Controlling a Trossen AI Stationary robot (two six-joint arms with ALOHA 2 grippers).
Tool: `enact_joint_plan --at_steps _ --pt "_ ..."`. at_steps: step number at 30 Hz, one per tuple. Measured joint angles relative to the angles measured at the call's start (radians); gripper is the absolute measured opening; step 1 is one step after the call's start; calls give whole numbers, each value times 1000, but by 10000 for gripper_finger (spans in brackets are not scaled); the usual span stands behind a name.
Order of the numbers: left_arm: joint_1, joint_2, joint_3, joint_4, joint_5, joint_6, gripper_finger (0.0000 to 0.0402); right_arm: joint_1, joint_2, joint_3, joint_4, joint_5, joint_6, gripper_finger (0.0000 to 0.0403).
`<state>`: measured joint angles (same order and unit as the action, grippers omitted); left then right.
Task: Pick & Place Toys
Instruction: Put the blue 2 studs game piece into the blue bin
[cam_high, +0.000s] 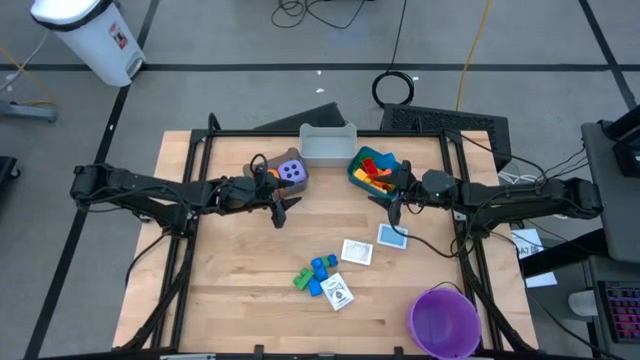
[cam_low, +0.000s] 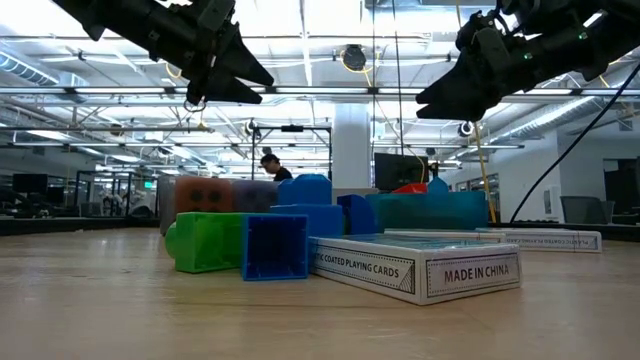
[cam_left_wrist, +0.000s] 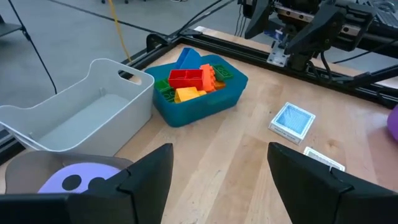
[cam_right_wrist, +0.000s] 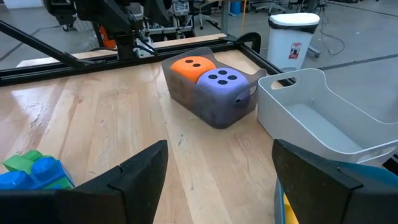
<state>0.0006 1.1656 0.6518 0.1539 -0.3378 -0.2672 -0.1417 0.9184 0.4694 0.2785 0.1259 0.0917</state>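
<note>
Blue and green plastic bricks (cam_high: 315, 272) and white card boxes (cam_high: 357, 252) lie loose on the wooden table (cam_high: 230, 300). Both the left gripper (cam_high: 281, 212) and right gripper (cam_high: 394, 207) hover open and empty; next probably a descent onto one toy.

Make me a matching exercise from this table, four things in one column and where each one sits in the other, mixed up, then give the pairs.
Things:
1. purple die
2. red brick
3. purple bowl
4. green brick

Places:
A. on the bare wood, next to blue bricks
B. in the blue bin
C. at the table's front right corner
D. in the brown bin with the orange die

Pairs: 1-D, 2-B, 3-C, 4-A
</note>
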Motion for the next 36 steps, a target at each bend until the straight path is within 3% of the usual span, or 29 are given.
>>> enact_joint_plan --at_steps 24,27,30,36 --pt "0 0 0 0 0 -18 269 0 0 0 0 0 -2 279" --pt "0 0 6 12 90 -65 269 0 0 0 -1 0 1 279" --pt "-42 8 37 9 217 -73 269 0 0 0 -1 -1 1 279" --pt "-177 143 112 -35 133 19 269 0 0 0 -1 0 1 279"
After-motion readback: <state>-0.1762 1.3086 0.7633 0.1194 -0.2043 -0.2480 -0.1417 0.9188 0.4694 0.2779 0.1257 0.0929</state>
